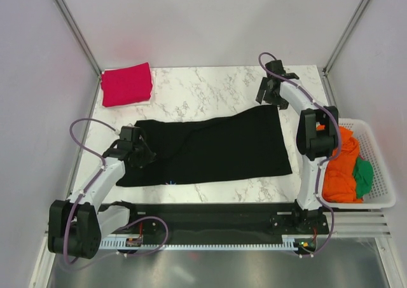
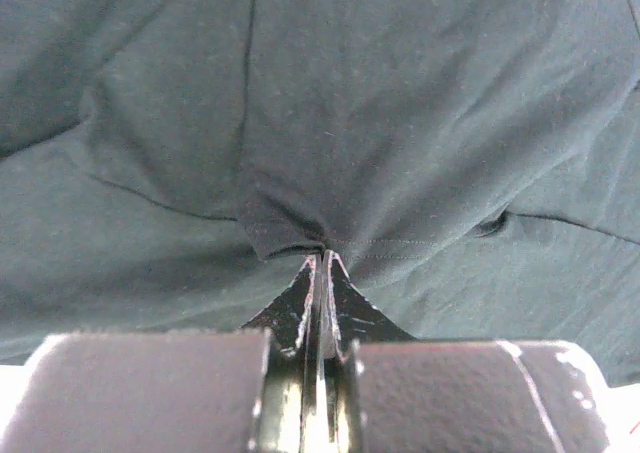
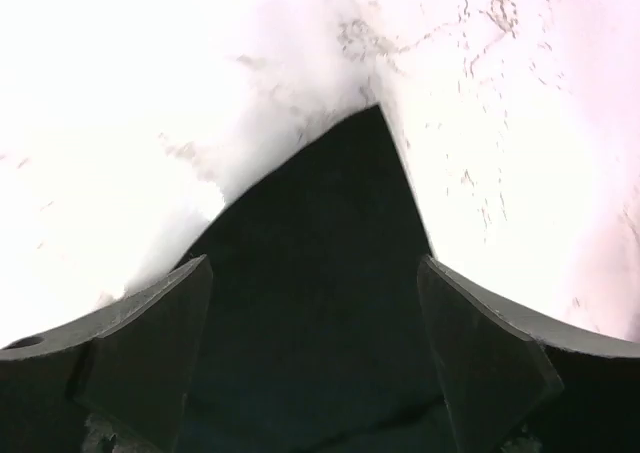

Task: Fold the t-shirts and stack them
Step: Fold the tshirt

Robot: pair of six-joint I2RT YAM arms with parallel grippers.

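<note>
Four t-shirts [image 1: 216, 145] [image 1: 126, 83] [image 1: 343, 167] [image 1: 364, 177], one basket [image 1: 381, 173], two hands [image 1: 144, 156] [image 1: 270, 100]

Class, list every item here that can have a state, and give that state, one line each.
black t-shirt: spread on the table, left edge pinched.
red t-shirt: folded, far left corner.
orange garment, green garment: crumpled in the basket.
left gripper: shut on black t-shirt.
right gripper: open, at the shirt's far right corner.

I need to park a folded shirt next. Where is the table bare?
The table is bare along its far edge, between the pink shirt and the right gripper. The black shirt fills the middle, and the basket is crowded with clothes.
</note>
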